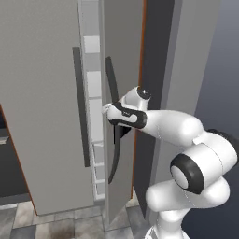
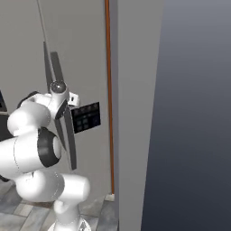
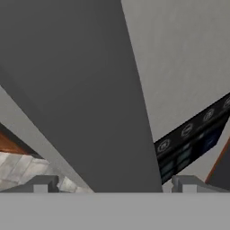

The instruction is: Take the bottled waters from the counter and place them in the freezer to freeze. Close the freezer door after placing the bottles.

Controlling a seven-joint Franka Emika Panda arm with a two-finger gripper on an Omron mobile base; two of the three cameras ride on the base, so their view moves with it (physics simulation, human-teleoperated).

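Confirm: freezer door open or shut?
Open, partly. In the left base view the freezer door stands swung out from the front, with white shelves showing through the gap beside the left door.

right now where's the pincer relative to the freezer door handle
In the left base view the open pincer sits at the dark bar handle of the right-hand freezer door, about mid-height, beside the gap showing white shelves.

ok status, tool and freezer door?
Tool open, nothing held, straddling the handle. Freezer door ajar, white shelves visible in the gap. Nothing seen in the way.
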